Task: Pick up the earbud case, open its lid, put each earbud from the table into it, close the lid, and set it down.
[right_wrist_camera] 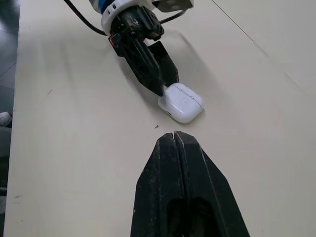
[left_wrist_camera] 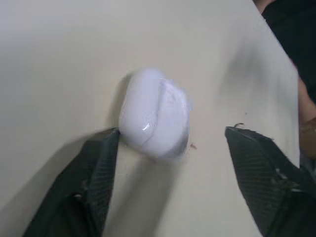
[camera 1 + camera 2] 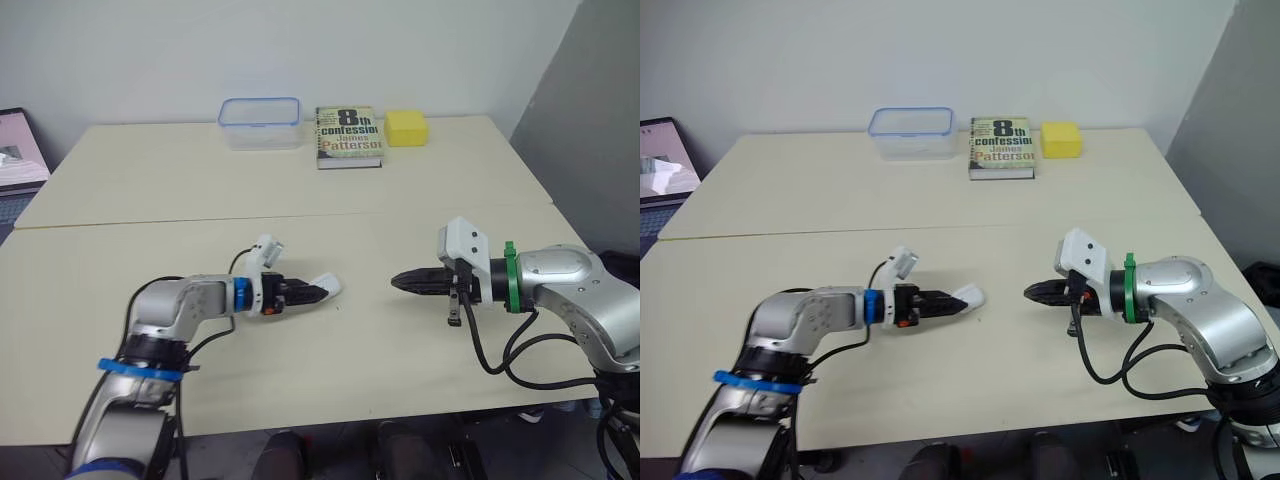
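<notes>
- The earbud case (image 3: 329, 286), white with its lid down, lies flat on the near half of the bench (image 3: 200, 190), roughly midway between the two arms.
- The left gripper (image 3: 312, 293) is low over the bench and points toward the right arm. Its jaws stand apart, and the case sits right at their tips.
- In the left wrist view one black finger (image 2: 98, 168) touches the side of the case, while the other is clear of it with bare bench between.
- The right gripper (image 3: 402, 282) is higher than the left and points back at it. Its jaws are pressed together on nothing, near the case but apart from it.
- Along the far edge of the bench stand a clear plastic container with a blue rim (image 3: 260, 122), a paperback book (image 3: 349, 136) and a yellow block (image 3: 406, 128).
</notes>
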